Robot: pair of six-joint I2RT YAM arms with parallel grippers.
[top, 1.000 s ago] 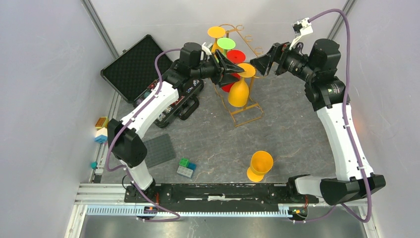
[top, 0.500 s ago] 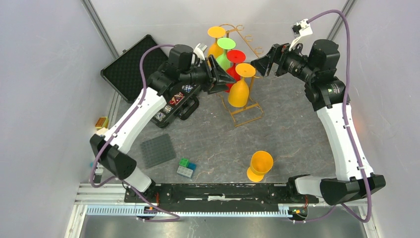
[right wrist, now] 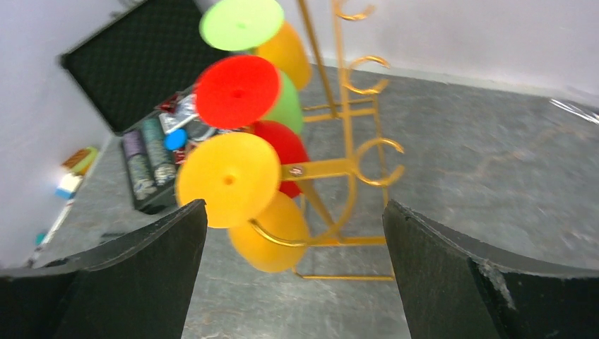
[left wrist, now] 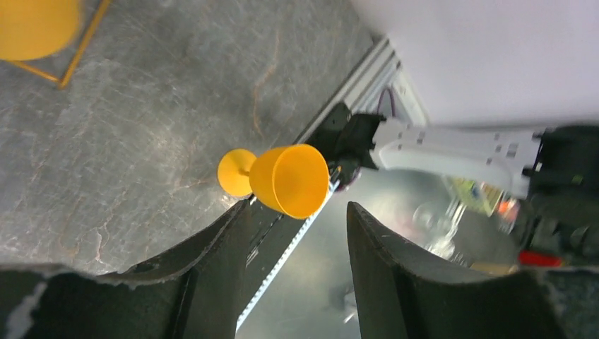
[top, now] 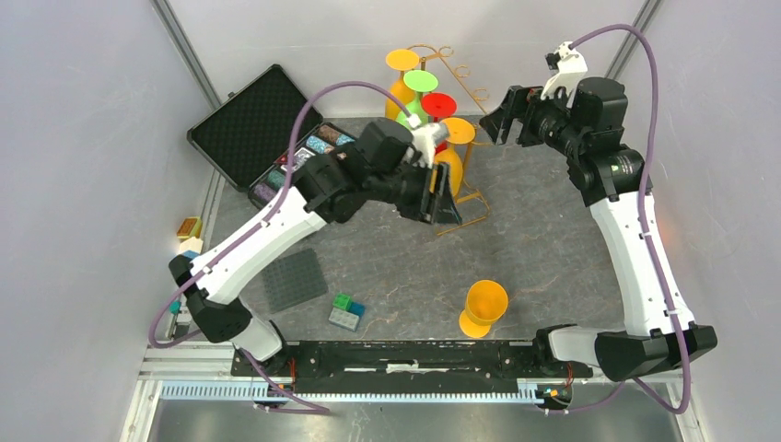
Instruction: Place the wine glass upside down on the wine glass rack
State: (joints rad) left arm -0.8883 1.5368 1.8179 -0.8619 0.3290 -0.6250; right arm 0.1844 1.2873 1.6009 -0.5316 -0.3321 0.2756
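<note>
While the wine glass (top: 483, 308) stands upright, well apart from the wine glass rack (right wrist: 339, 106) with four hung glasses (right wrist: 227, 180), pickup is judged in hand. Left gripper (top: 442, 204) is half spread, empty and aimed at it. Right gripper (top: 497, 118) is held wide and empty. Descent and closure are needed next. Small coloured items are held in the open black case (top: 244, 124).

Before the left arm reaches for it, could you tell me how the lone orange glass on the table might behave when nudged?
The orange glass looks like opaque plastic, so probably light and not brittle. Its wide bowl over a narrow stem and small foot suggests it tips easily if pushed high. Tipped, it would likely roll.
</note>
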